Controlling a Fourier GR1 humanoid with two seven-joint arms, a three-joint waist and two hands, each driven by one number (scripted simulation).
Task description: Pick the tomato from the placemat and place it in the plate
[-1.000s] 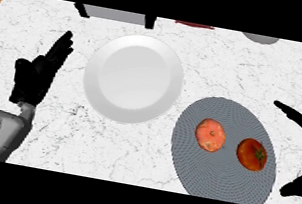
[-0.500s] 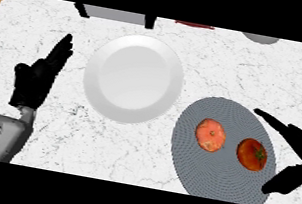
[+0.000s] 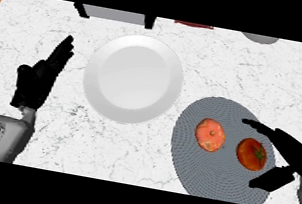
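Note:
On the grey round placemat (image 3: 201,174) at the right lie two fruits: a red tomato (image 3: 251,154) and, left of it, a paler orange-red round fruit (image 3: 210,134). My right hand (image 3: 295,159) is open just right of the tomato, its fingers arching over the tomato's far side and its thumb below it, without touching it. The white plate (image 3: 134,78) sits in the middle of the counter with nothing on it. At the left, my left hand (image 3: 38,79) rests open with its fingers up.
The counter is white marble. A grey box (image 3: 115,15), a dark red object (image 3: 194,24) and a grey bowl (image 3: 259,38) stand along the far edge. Wooden floor shows at both top corners.
My right hand has moved left over the placemat, closing in on the tomato from its right. The left hand, the plate and both fruits have stayed where they were.

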